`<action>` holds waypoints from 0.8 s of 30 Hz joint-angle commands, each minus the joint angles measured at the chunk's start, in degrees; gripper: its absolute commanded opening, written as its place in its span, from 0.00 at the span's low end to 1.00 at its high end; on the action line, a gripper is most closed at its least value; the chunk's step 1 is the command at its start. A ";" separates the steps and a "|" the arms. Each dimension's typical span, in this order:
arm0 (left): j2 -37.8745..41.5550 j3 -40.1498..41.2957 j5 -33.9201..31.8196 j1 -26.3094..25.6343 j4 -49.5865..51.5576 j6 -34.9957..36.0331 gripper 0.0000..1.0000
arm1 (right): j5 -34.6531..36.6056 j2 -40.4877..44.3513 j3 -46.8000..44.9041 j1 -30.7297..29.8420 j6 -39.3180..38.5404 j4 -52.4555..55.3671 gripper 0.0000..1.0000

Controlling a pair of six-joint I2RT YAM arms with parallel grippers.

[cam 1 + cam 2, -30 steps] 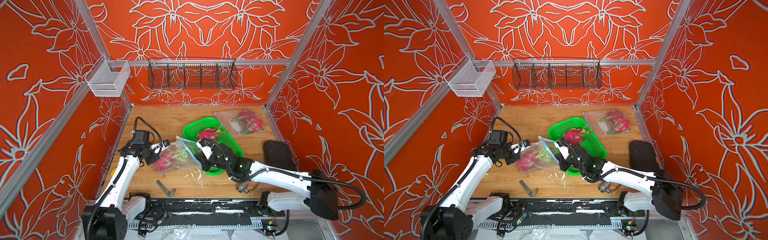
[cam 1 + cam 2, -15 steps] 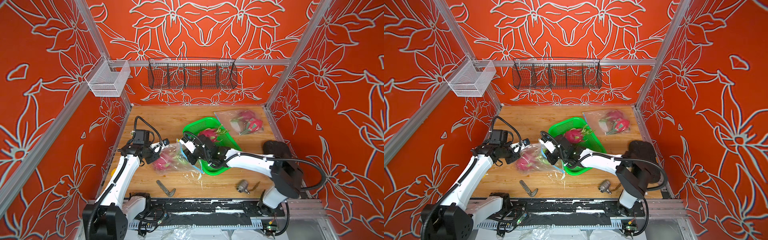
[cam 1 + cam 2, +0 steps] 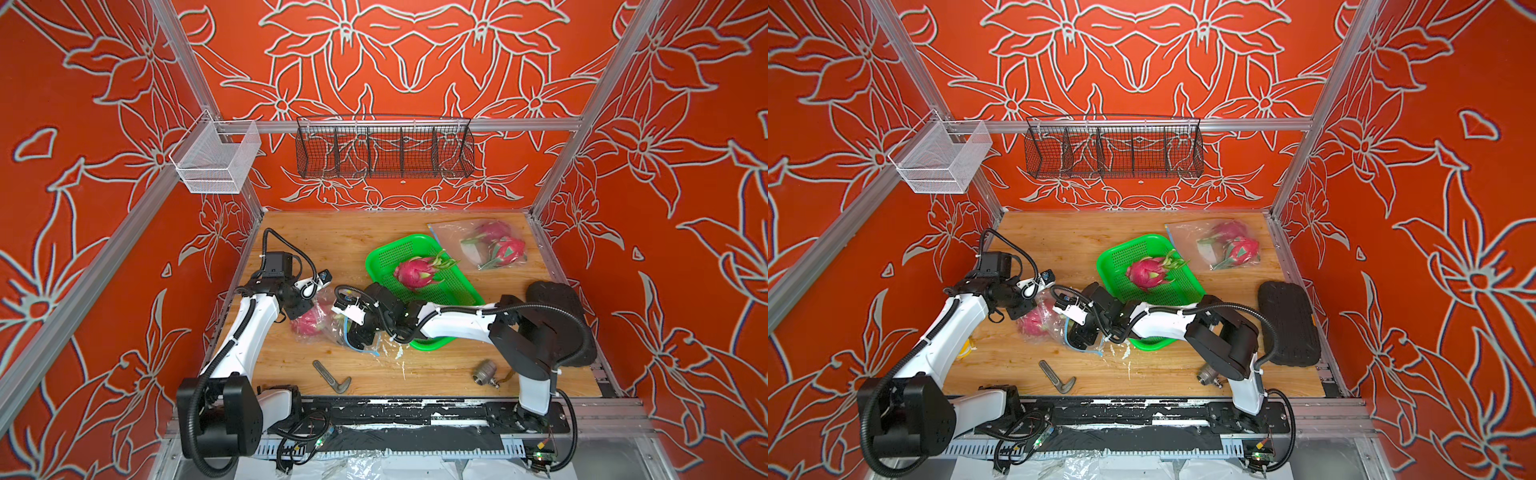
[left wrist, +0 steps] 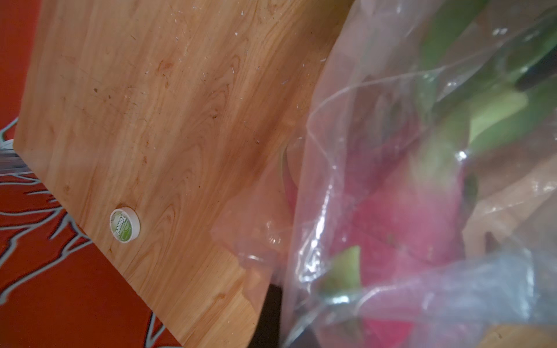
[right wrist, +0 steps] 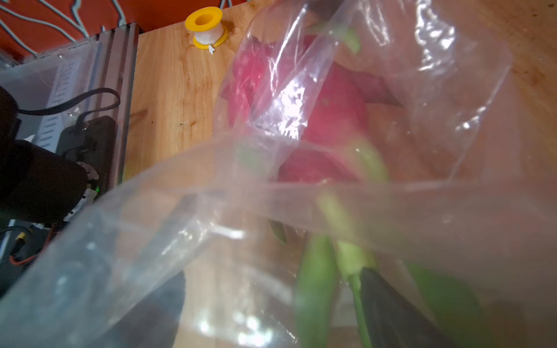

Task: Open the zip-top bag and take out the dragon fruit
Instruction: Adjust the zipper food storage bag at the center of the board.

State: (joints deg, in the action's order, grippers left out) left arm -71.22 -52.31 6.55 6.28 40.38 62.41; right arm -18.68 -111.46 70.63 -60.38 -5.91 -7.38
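Note:
A clear zip-top bag [image 3: 332, 328] lies on the wooden table with a pink dragon fruit [image 3: 305, 322] inside, seen in both top views. My left gripper [image 3: 302, 308] is shut on the bag's left edge; film fills its wrist view over the dragon fruit [image 4: 401, 223]. At the bag's right end my right gripper [image 3: 359, 337] stands open, fingers wide apart at the mouth, with green scales [image 5: 313, 289] between them and the dragon fruit [image 5: 331, 120] beyond. Another dragon fruit [image 3: 417, 272] lies in the green basket [image 3: 384, 249].
A second bag [image 3: 492, 245] holding two dragon fruit lies at the back right. A black pad [image 3: 552, 297], a metal fitting [image 3: 484, 370] and an L-shaped metal piece [image 3: 332, 378] lie near the front. A yellow tape spool [image 3: 965, 349] sits by the left arm.
My right gripper has let go of the bag's zip edge, swung left and down to the bag's mouth and opened wide. The raised flap has dropped. The left gripper has kept its hold.

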 commanded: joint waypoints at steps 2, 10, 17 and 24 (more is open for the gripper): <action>-4.25 -2.45 1.55 0.51 0.42 0.89 0.00 | 3.19 -5.25 3.94 -0.18 -12.07 -2.12 0.91; -8.01 -3.75 2.95 0.42 0.45 -0.07 0.00 | 2.41 -13.57 11.59 0.13 -14.37 1.11 0.69; -10.97 -5.44 1.80 0.43 -0.87 -1.70 0.00 | -3.86 -13.42 8.63 1.05 -10.07 -4.39 0.42; -13.11 -7.98 2.25 0.51 -1.64 -6.93 0.36 | -0.61 -8.82 -0.42 1.74 -2.89 -16.37 0.00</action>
State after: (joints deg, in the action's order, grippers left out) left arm -83.31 -59.31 6.83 6.76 38.04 58.26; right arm -19.38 -123.09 72.64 -58.94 -12.29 -18.76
